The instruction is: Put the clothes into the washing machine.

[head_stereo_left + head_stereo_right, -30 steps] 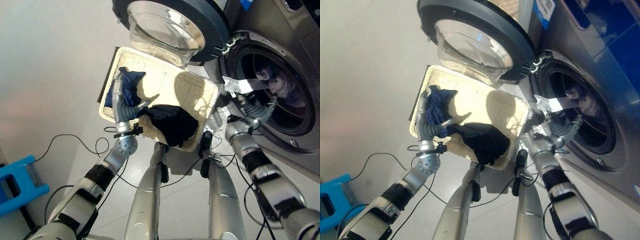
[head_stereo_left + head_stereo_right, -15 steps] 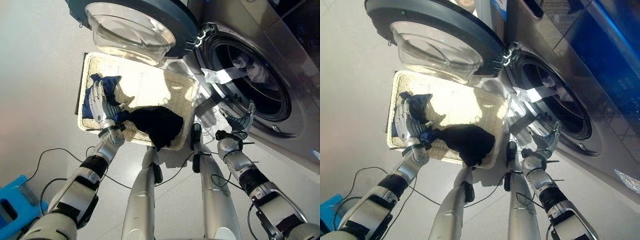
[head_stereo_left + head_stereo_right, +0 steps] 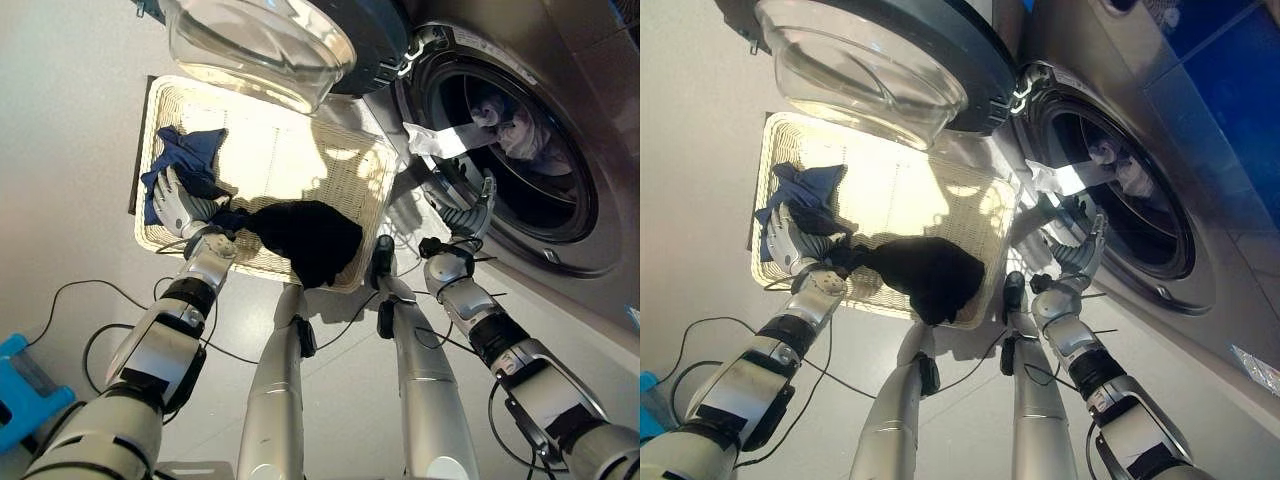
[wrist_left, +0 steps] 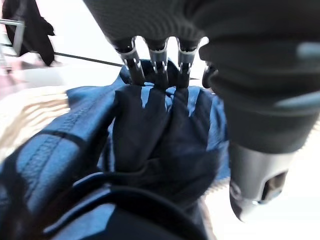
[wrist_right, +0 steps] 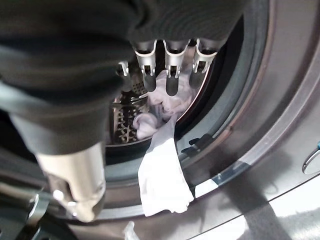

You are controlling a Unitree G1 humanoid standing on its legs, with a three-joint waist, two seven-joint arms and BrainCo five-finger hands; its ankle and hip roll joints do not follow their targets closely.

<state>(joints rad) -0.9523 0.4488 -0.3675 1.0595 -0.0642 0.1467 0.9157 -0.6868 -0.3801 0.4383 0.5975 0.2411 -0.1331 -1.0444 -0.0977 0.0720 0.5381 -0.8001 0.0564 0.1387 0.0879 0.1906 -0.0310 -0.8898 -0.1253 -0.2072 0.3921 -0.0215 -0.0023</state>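
Left robot hand (image 3: 180,212) on blue garment (image 4: 150,145)

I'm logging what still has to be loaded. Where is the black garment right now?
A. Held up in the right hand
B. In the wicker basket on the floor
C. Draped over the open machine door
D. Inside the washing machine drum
B: the black garment lies in the wicker basket, its edge hanging over the near rim, beside the left hand on the blue garment.

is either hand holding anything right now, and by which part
The left hand has its fingers curled into a bunched fold of the blue garment. The right hand holds nothing.
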